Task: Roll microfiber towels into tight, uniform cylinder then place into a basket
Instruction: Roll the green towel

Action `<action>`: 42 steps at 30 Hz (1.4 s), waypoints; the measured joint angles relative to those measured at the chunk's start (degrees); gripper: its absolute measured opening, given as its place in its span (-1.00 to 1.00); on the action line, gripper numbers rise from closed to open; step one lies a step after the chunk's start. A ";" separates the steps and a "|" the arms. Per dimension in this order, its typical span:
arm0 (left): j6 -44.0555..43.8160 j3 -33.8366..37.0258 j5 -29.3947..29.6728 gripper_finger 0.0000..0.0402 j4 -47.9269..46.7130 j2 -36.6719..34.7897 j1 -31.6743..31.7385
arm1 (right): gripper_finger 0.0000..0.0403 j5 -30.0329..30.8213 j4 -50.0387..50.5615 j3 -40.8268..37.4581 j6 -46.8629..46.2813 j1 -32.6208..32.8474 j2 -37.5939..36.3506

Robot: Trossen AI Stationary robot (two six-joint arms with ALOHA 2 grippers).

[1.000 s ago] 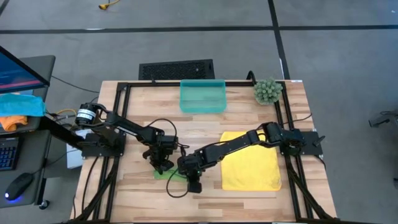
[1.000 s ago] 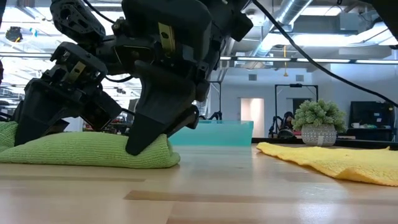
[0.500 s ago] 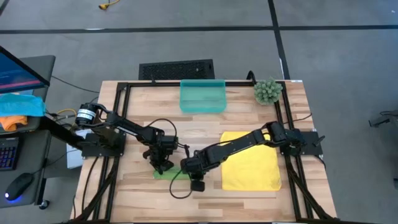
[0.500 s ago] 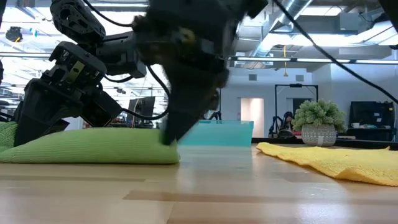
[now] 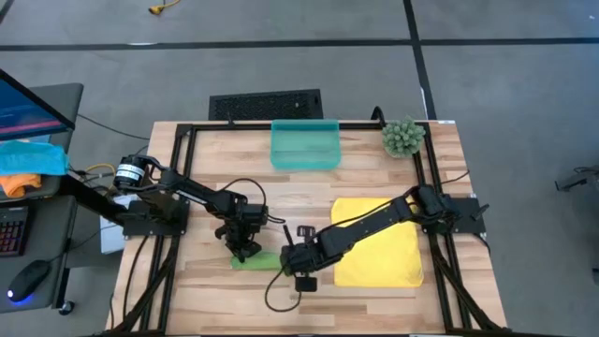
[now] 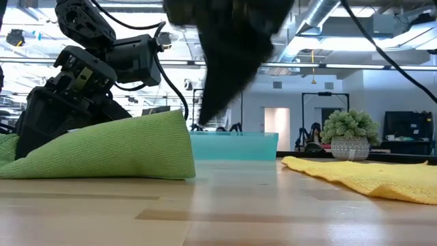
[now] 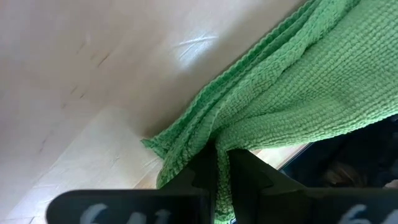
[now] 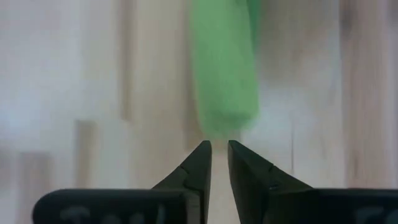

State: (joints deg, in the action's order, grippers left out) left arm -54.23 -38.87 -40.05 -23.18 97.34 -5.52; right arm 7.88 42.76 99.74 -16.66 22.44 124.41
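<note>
The light green towel lies folded into a thick strip near the table's front, left of centre. Its left end is low and its right end stands raised. My left gripper is shut on the towel's left part. My right gripper is partly open and empty. It hovers just off the towel's right end, raised above the table in the low view. The yellow towel lies flat at the right. The teal basket stands at the far edge. My left gripper pinches a gathered bunch of several layers of the green towel between its two fingers, near the towel's left end. It comes from above, slanting down. The towel's underside rests on the table and rises toward its free right end.
A potted plant stands at the far right corner. A black grille panel lies beyond the far edge. Black frame rails border the table. Bare wood lies between the basket and the towels.
My right gripper has come off the green towel's right end, risen, and drawn back toward the table's right edge. The towel's right end, pressed flat before, has sprung up into a raised flap. The left end stays held down.
</note>
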 joint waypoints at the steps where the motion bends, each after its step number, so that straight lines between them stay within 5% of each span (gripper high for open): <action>1: 0.01 0.00 0.00 -0.92 0.00 0.02 0.00 | -0.62 0.80 -2.85 0.03 2.03 0.43 -0.28; 9: -0.01 0.00 -0.02 -0.92 0.04 0.02 0.00 | -0.62 1.62 -15.56 0.15 15.46 1.04 -0.24; 42: 2.36 0.20 -0.20 -0.92 1.57 0.07 -0.07 | -0.62 1.84 -8.80 0.33 5.97 -3.72 7.76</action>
State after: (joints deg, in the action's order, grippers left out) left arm -51.87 -38.67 -40.25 -21.61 97.41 -5.58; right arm 9.72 33.96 100.07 -10.69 18.72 132.17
